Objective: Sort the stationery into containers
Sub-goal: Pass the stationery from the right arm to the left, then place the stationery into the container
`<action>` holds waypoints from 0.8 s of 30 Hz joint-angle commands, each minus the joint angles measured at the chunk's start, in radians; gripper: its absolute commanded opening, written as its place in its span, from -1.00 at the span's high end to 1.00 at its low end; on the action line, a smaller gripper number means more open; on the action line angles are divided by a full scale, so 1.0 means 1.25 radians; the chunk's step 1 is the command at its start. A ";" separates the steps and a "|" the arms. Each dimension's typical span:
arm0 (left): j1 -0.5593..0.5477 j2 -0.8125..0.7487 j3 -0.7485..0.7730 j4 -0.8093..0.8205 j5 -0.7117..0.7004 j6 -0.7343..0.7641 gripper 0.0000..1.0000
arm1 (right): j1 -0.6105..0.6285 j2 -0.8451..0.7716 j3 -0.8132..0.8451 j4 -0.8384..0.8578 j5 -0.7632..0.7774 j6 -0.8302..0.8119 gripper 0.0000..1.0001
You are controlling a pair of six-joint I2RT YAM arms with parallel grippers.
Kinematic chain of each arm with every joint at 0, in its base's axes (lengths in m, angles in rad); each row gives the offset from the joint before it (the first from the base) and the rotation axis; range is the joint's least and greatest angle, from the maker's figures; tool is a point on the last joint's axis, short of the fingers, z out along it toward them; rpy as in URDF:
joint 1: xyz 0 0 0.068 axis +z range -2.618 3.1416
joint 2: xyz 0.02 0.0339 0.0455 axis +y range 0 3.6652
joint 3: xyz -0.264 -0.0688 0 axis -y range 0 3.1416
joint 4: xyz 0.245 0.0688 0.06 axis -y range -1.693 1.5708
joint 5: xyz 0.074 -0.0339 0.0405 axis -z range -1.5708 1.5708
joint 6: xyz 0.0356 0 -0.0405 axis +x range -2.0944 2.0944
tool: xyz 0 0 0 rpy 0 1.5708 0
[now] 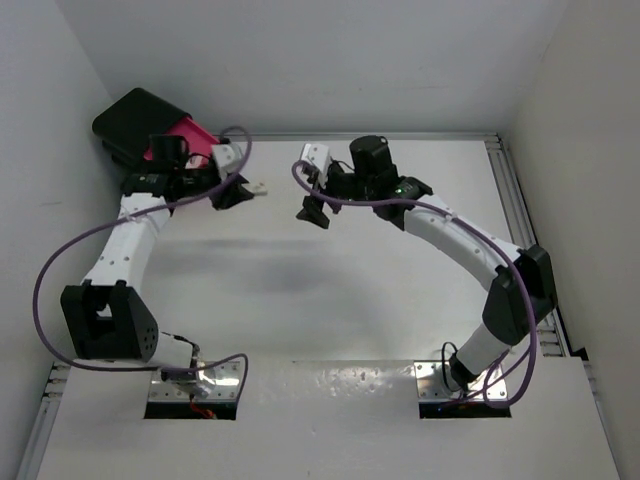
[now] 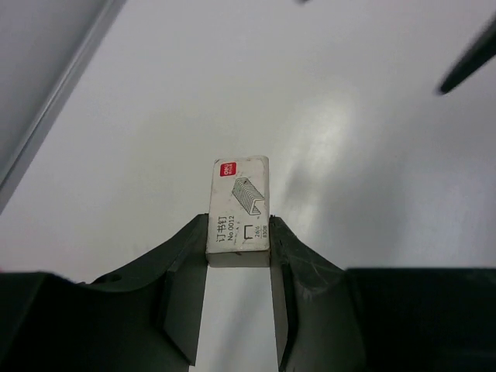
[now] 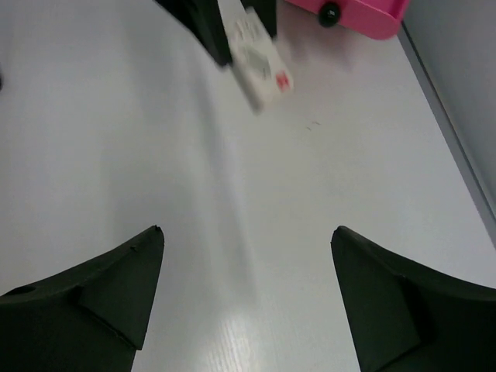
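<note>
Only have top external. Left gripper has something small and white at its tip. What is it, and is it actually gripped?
Observer: Left wrist shows a small white cardboard staple box with a staple drawing and a red logo printed on top. The left gripper clamps its near end from both long sides.
Operator: Right gripper carrying anything?
Observer: No. Right wrist shows the right gripper wide open, nothing between its fingers.
Operator: Where's the drawer knob? The arm hides it here.
Observer: Right wrist shows the pink plastic drawer front-on, its round black knob just beyond the held box. I cannot tell how far the drawer is pulled out.
</note>
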 commanded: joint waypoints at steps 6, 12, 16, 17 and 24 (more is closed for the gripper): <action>0.207 0.131 0.159 0.253 -0.227 -0.253 0.73 | -0.081 -0.012 0.014 0.049 0.019 0.167 -0.73; 0.241 0.275 0.296 0.249 -0.351 -0.210 0.73 | -0.095 -0.001 0.003 0.047 0.017 0.193 -0.69; 0.246 0.382 0.402 0.232 -0.398 -0.209 0.74 | -0.099 -0.003 -0.007 0.045 0.015 0.193 -0.68; 0.246 0.396 0.417 0.232 -0.407 -0.210 0.74 | -0.103 -0.005 -0.007 0.044 0.018 0.195 -0.68; 0.243 0.485 0.482 0.246 -0.447 -0.189 0.73 | -0.111 -0.021 -0.022 0.027 0.028 0.195 -0.67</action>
